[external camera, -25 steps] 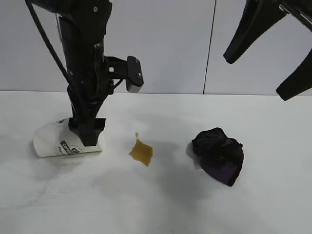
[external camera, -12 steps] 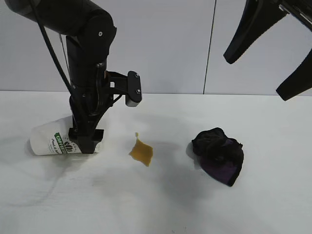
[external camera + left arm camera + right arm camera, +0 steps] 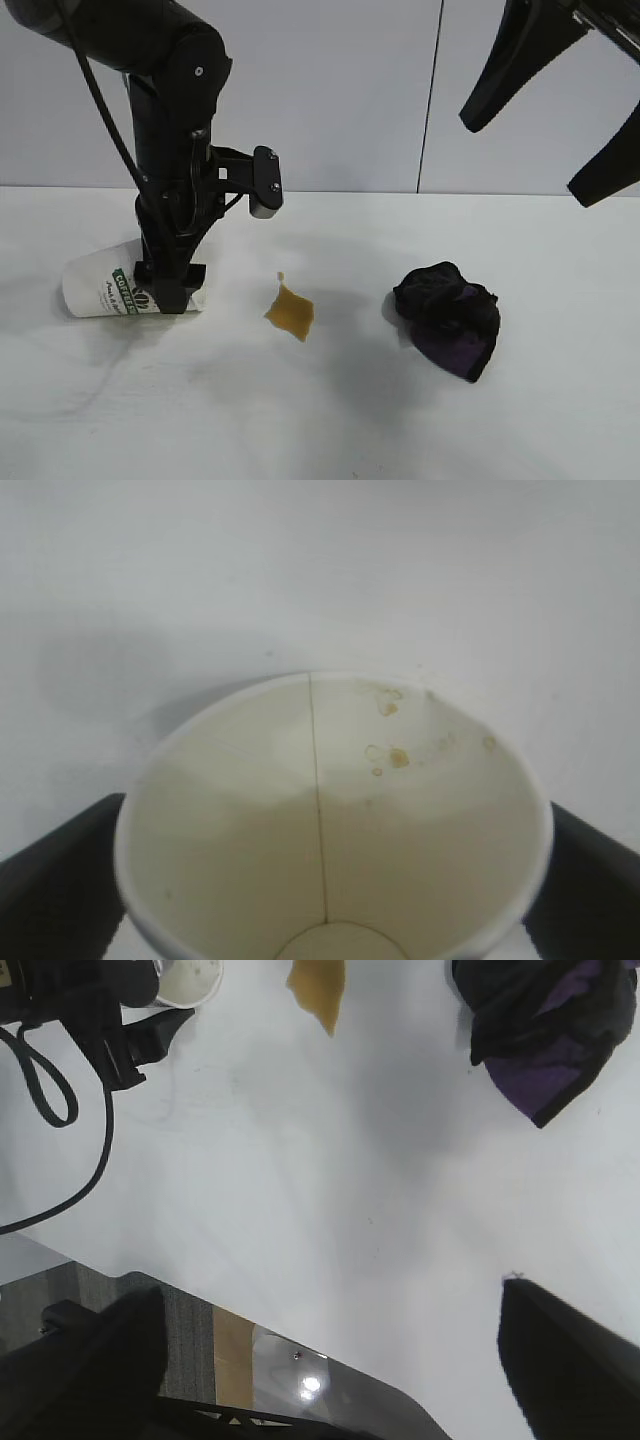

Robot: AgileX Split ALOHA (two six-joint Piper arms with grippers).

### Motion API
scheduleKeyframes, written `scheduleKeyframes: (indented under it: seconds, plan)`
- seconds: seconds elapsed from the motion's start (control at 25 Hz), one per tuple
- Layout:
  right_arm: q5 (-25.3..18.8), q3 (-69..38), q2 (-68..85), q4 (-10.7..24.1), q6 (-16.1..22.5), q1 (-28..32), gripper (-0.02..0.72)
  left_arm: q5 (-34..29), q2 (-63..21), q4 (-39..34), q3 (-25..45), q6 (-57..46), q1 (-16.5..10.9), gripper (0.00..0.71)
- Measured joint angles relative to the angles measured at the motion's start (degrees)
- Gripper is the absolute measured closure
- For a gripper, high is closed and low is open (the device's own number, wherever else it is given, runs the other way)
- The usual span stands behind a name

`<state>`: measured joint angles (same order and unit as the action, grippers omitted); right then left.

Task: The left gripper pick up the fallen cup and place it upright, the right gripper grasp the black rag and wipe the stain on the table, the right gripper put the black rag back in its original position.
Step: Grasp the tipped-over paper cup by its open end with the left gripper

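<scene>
The first step is under way: righting the fallen cup (image 3: 105, 288). The cup lies on its side at the left of the white bench (image 3: 320, 420), its open mouth facing the left hand (image 3: 168, 290). In the left wrist view that hand's two fingers (image 3: 60, 880) sit one on each side of the cup's rim, still open. The amber stain (image 3: 290, 311) lies near the middle of the bench, and the black rag (image 3: 448, 317) sits to its right, untouched. The right hand (image 3: 550, 110) hangs high above the rag with its fingers spread, holding nothing. Next, the left hand likely needs to grip, lift and rotate the cup until its base meets the bench, then let go.
</scene>
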<state>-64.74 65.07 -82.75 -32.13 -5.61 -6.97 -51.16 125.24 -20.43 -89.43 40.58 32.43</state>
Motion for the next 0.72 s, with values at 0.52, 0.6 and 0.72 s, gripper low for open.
scheduleKeyframes:
  seconds: [0.52, 0.6, 0.72]
  plan:
    - [0.0, 0.0, 0.0, 0.0, 0.0, 0.0, 0.081, -0.4, 0.0, 0.0, 0.0, -1.1, 0.0, 0.107]
    - [0.0, 0.0, 0.0, 0.0, 0.0, 0.0, 0.081, -0.7, 0.0, 0.0, 0.0, -1.2, 0.0, 0.116]
    - [0.0, 0.0, 0.0, 0.0, 0.0, 0.0, 0.081, -0.9, 0.0, 0.0, 0.0, -1.3, 0.0, 0.137]
